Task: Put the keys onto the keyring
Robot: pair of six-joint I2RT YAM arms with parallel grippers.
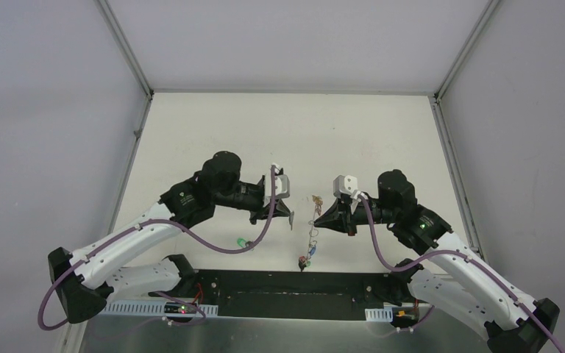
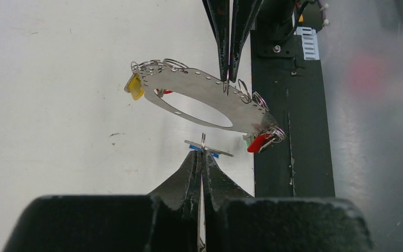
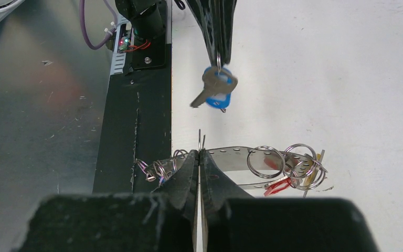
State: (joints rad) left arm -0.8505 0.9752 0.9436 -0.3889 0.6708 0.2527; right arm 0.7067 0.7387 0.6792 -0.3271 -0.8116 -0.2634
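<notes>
A black strip [image 1: 287, 294] runs along the near edge of the surface [image 1: 265, 132], between the two arm bases. Just beyond it, on the left, the green-tagged key [image 1: 243, 241] lies on the white top beside the left arm's purple cable. It is well apart from both claws and too small to make out further.

Farther in, the two arms face each other, tips close but not touching. The left claw [image 2: 203, 153] is pinched tight on the small wire ring of the blue-tagged key [image 3: 216, 88], which dangles below its fingertips in the air. The right claw [image 3: 200, 155] is clamped narrow on the edge of the keyring [image 2: 199, 86], a flat oval metal band pierced with small holes. The band is held on a tilt, with its low end toward the black strip. Small split rings [image 3: 265, 161] hang along its rim. A yellow tag [image 2: 134, 86] sits at the far end and a red tag [image 2: 257, 143] at the near end. The blue-tagged key hangs just beside the band, apart from it.
</notes>
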